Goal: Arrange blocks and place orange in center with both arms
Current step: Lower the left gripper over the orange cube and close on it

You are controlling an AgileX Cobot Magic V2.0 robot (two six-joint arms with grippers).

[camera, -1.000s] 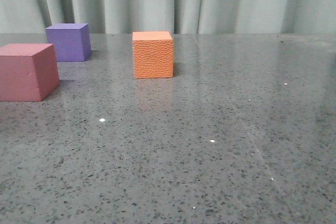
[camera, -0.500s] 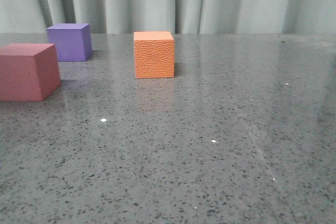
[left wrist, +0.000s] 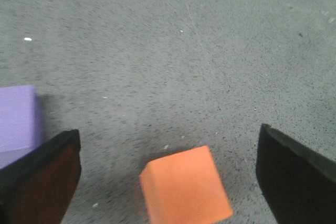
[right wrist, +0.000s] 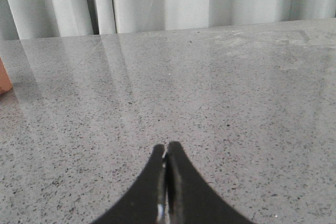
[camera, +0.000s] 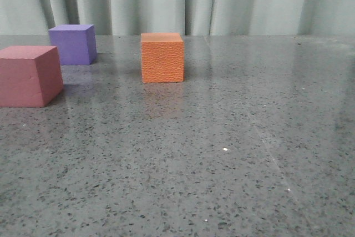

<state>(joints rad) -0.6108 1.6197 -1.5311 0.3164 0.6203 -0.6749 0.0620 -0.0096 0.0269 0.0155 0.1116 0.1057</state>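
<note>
Nearest on the counter (camera: pixel 222 154), the pink-red cube (camera: pixel 29 76) is cut off at left; orange cube (camera: pixel 162 57) mid-counter; purple cube (camera: pixel 72 44) farthest left. Left gripper (left wrist: pixel 168 174) jaws apart above orange, right gripper (right wrist: pixel 166 162) jaws together

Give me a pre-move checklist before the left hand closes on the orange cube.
1. Left hand open: ok, fingers spread wide.
2. Orange cube between the fingers: ok, roughly centred, both fingers apart from it.
3. Purple cube out of the closing path: cannot tell, it sits close beside one finger.
4. Pink-red cube away from the orange one: ok.
5. Right hand out of the way: ok, shut over bare table.
</note>
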